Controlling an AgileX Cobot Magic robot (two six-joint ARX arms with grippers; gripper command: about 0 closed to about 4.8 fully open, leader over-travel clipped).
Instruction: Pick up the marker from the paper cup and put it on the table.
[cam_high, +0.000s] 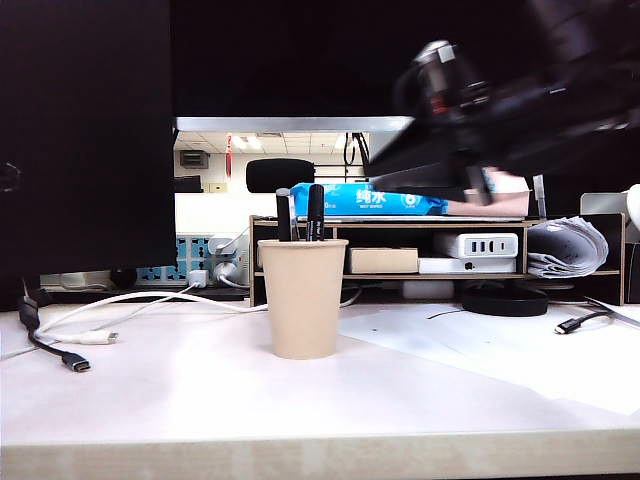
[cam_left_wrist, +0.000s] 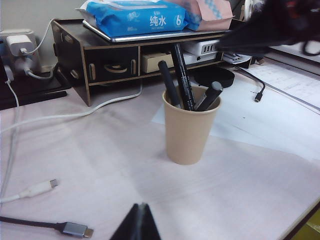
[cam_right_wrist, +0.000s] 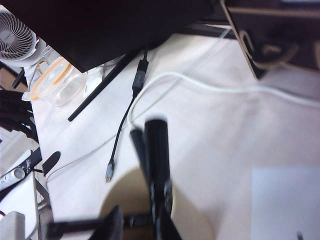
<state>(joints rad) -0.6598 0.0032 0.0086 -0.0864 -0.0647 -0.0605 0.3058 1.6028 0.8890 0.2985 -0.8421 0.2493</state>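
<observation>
Table (cam_high: 150, 390) comes first: it is big and white, and it has a pale wood front edge. Behind it on the left stands a black screen (cam_high: 85, 140). At the back is a dark wood shelf (cam_high: 400, 225) with a blue pack of wipes (cam_high: 370, 200) on top.

High up on the right of the exterior view, the right arm (cam_high: 540, 90) is a dark blur. The right gripper (cam_high: 395, 175) hangs above the paper cup (cam_high: 303, 300) and a bit to the side of it. It is too blurry to tell if its fingers are apart or together. It does not touch the cup.

The left gripper (cam_left_wrist: 139, 220) sits low over the table, well apart from the cup. Its two fingers seem pressed together, and it holds nothing.

The cup is plain beige. It stands upright in the middle of the table, near the front.

The marker (cam_left_wrist: 182, 75) is thick and black, with tiny white letters. It stands inside the cup, leaning on the rim, with its top sticking out. Two other dark pens stand beside it.

A white cable (cam_high: 130, 300) and a black cable (cam_high: 50, 350) lie on the table to the left.
</observation>
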